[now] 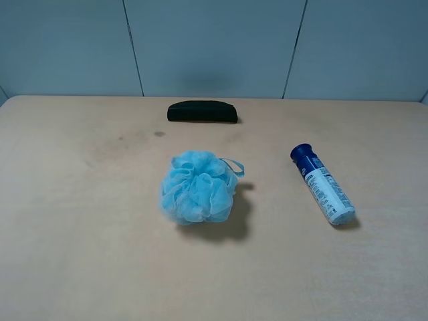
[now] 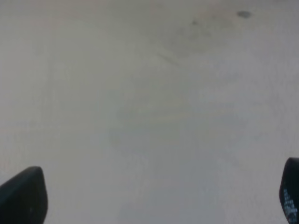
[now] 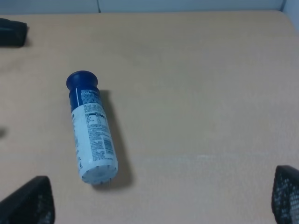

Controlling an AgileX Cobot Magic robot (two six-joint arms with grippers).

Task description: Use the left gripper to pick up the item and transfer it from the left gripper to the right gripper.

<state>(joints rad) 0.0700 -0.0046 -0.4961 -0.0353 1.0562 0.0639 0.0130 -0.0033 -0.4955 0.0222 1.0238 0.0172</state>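
Note:
The item, a slim bottle [image 1: 322, 184] with a dark blue cap and white-and-blue label, lies on its side on the right part of the table, cap pointing away. It also shows in the right wrist view [image 3: 89, 125]. Neither arm shows in the exterior high view. In the left wrist view the left gripper [image 2: 156, 196] is open, its fingertips [image 2: 23, 196] wide apart over bare table. In the right wrist view the right gripper [image 3: 161, 200] is open, its fingertips [image 3: 30, 201] wide apart, with the bottle ahead of it and apart from it.
A light blue mesh bath pouf [image 1: 198, 186] sits at the middle of the table [image 1: 80, 221]. A flat black oblong case [image 1: 202, 111] lies at the far edge; its end shows in the right wrist view [image 3: 11, 31]. A grey wall stands behind.

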